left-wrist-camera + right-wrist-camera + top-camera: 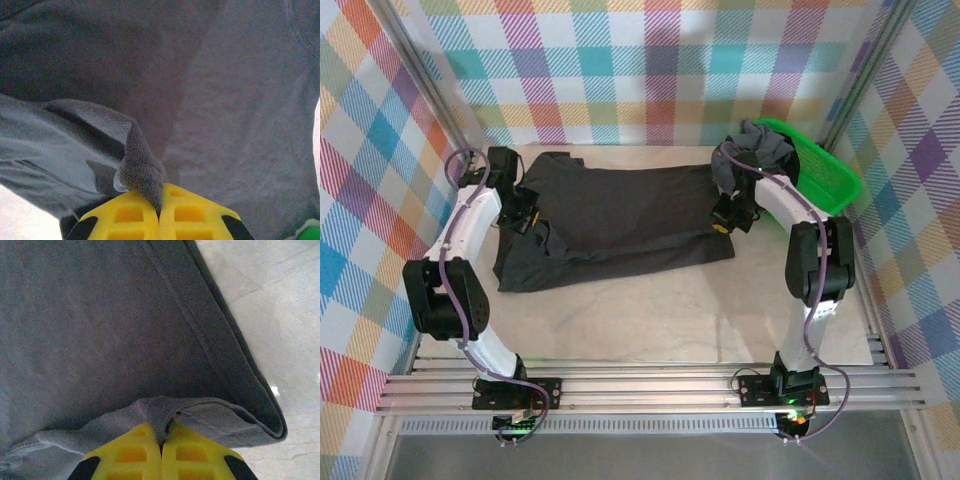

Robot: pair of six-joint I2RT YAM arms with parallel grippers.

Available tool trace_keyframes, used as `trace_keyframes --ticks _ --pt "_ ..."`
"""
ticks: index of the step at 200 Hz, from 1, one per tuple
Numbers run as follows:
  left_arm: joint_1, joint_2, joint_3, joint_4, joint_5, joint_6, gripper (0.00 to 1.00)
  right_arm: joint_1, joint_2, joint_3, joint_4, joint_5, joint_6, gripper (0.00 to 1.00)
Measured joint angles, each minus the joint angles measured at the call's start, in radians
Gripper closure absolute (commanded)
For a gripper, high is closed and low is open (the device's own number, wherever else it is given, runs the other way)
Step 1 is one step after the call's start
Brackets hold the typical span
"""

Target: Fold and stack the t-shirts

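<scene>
- From the top external camera, we are seeing the charcoal t-shirt lying spread across the middle of the table, with a doubled layer along its near edge. The left gripper is holding up the shirt's left end and the right gripper its right end. A grey garment is bunching in the green basket at the far right corner.
- In the left wrist view, we are watching the left gripper pressing its yellow fingers almost together, pinching a raised ridge of the shirt's fabric.
- In the right wrist view, the right gripper is likewise clamping tight on a fold beside the shirt's hemmed corner, with bare table to the right.
</scene>
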Motion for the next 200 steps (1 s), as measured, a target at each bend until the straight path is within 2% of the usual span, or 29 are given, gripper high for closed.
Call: trace_keyframes --ticks 169,175,188,200 --pt "0.034 0.19 0.168 0.016 -0.037 0.073 1.0 -0.014 0.168 0.187 -0.073 0.059 0.0 1.0" --pt "0.035 0.198 0.173 0.02 -0.035 0.08 0.88 -0.014 0.176 0.192 -0.076 0.06 0.0 0.97" --pt "0.037 0.215 0.18 0.032 -0.028 0.108 0.51 -0.014 0.184 0.197 -0.077 0.061 0.003 0.76" --pt "0.038 0.227 0.187 0.04 -0.024 0.129 0.37 -0.014 0.187 0.202 -0.083 0.064 -0.002 0.64"
